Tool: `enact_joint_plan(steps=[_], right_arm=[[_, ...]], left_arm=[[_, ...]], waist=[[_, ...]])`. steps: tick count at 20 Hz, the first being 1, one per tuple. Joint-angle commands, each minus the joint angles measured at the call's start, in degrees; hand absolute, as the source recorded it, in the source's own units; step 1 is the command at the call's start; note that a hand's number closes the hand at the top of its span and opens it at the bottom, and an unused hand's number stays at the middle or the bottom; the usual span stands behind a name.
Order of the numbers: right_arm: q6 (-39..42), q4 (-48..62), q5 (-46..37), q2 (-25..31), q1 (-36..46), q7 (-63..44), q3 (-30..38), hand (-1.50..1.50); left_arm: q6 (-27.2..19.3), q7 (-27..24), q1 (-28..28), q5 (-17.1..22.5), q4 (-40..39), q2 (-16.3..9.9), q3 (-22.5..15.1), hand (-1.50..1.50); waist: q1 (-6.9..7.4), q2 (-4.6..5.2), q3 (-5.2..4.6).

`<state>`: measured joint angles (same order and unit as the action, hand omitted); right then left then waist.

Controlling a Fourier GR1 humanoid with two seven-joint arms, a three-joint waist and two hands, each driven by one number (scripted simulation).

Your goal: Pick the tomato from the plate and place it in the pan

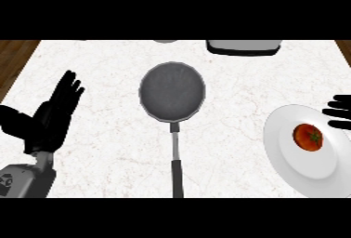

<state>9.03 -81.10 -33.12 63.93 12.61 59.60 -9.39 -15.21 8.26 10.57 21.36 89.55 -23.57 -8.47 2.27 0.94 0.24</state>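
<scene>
White marble surface point(103, 116): our open right robot hand point(340, 111) hovers just beyond the round red tomato point(308, 137) on the white plate point(288, 153) at the right edge.

plate point(295, 153) cut by right edge, right hand point(340, 111) mostly out (fingers only)

Matt grey pan point(172, 90); glossy white plate point(291, 144); veined marble-like counter point(103, 148).
</scene>
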Motion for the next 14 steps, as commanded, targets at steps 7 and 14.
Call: enact_joint_plan(steps=[7,14], right_arm=[[-18.68,10.86,-12.94,-2.18,1.27,13.02,-2.23,-1.5],[-23.5,11.01,-12.64,-6.59,-3.01,13.71,-0.39,-1.5]], left_arm=[[0.77,1.1,-3.19,-0.32,1.35,0.24,0.71,0.0],[-0.19,2.54,-1.55,-2.73,2.41,1.42,0.66,0.0]], waist=[[-1.16,-0.87,-0.13],[-2.22,-1.01,-0.17]])
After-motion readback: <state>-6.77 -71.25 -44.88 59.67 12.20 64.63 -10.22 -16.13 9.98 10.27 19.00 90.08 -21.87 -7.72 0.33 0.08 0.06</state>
